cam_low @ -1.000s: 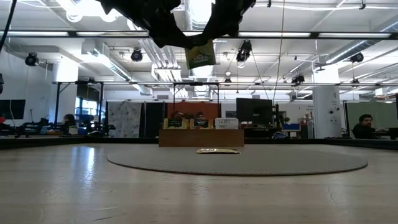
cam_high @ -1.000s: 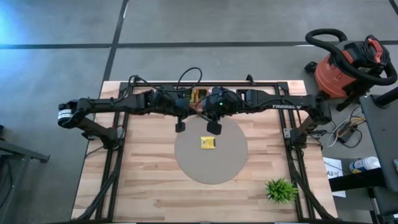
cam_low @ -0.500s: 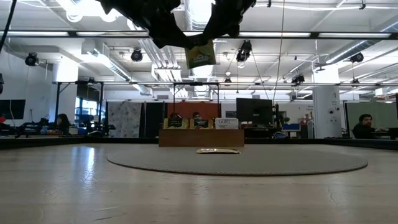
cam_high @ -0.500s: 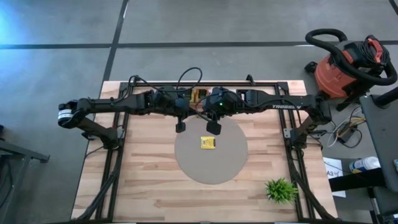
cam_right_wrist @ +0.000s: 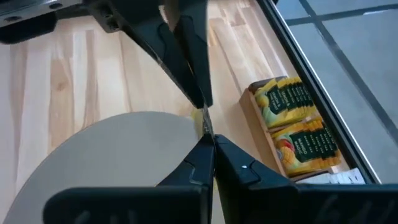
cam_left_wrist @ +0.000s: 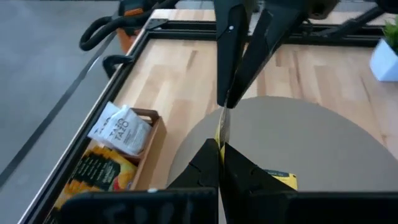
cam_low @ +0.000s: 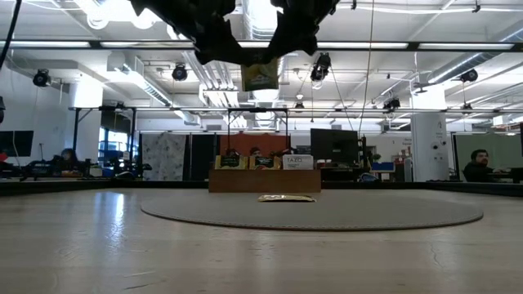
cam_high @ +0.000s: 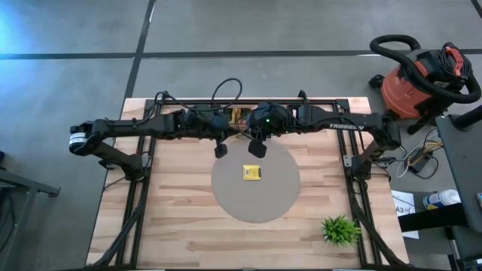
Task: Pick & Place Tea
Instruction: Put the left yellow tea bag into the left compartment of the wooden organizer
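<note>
One yellow tea packet (cam_high: 251,172) lies flat on the round grey mat, a little toward its far side, with a small dark label on its face. In the low view it shows as a thin flat sliver (cam_low: 286,198). A second packet (cam_low: 261,77), yellow with a green printed panel, hangs upright and edge-on in the air above the mat's far edge, pinched between the tips of both tools. More packets (cam_right_wrist: 292,124), yellow with dark green labels, stand packed on edge in the wooden tray at the bench's far edge, with a white packet (cam_left_wrist: 120,127) tilted among them.
</note>
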Robot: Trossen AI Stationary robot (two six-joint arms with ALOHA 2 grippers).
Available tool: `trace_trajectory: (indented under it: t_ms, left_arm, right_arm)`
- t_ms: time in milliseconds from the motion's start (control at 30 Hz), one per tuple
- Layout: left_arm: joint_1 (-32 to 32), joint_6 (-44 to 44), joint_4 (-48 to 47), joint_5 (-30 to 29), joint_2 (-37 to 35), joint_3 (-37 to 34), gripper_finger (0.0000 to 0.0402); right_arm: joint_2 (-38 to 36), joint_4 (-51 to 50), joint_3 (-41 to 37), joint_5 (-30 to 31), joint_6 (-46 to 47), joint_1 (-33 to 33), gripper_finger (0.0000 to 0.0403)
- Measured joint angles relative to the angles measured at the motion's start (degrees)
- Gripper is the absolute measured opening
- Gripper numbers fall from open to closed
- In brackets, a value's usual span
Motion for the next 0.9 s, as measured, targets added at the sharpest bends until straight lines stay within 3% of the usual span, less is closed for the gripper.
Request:
trace_trajectory:
  t_ms: [133, 467, 700, 900]
  left_arm:
    - [-0.3, -1.2, -1.2, -1.3, -0.2, 0.0, 0.0013]
    - [-0.5, 1.5, -2.1, -5.1, -0.1, -0.6, 0.0096]
    - [-0.5, 1.0, -7.8, -11.2, -2.7, -0.7, 0.0103]
    - [-0.5, -1.4, -13.3, -11.8, -5.5, -1.0, 0.0103]
  right_arm:
    - [0.0, -0.2, -0.4, 0.0, 1.1, -1.0, 0.0008]
    - [0.0, 0.6, -1.4, -1.0, 1.2, -2.4, 0.0008]
    - [0.0, 2.7, -2.3, 0.0, 2.4, -4.5, 0.0008]
    - [0.4, 3.7, -2.6, 0.0, 2.3, -7.5, 0.0008]
